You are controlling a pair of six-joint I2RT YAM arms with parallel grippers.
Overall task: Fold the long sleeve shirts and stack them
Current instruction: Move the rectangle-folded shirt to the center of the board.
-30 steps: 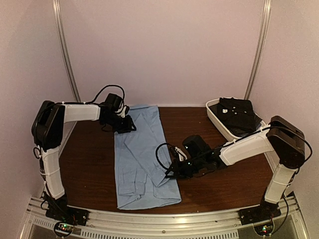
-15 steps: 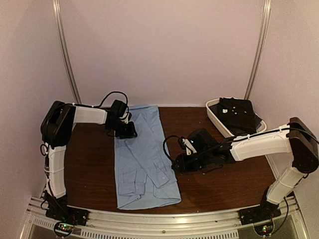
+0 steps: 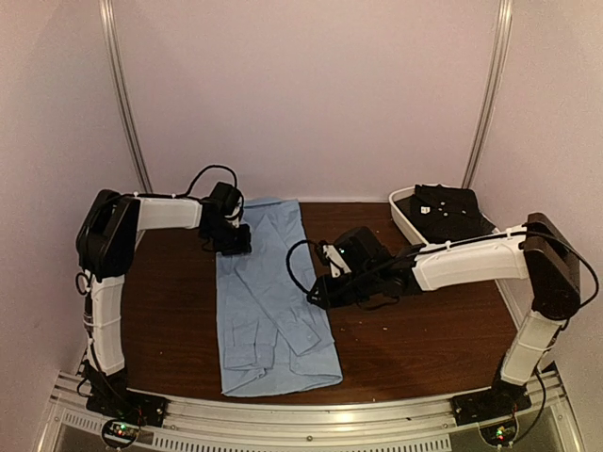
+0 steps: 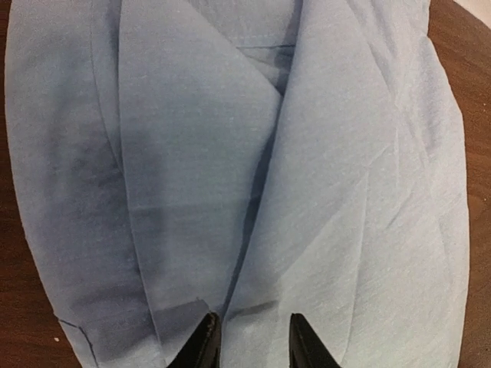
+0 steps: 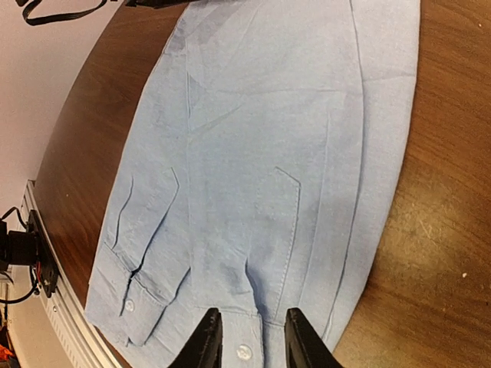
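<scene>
The light blue shirt (image 3: 268,292) lies folded narrow on the worktop (image 3: 424,330), left claw (image 4: 249,341) and right claw (image 5: 249,337) both parted and empty over it; a shallow pinch may catch only the loose sleeve layer and spoil the fold

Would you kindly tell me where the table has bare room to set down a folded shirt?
The table is bare left of the light blue shirt and near-right, in front of the right arm. Crowded: by the white tub and around the right gripper.
</scene>
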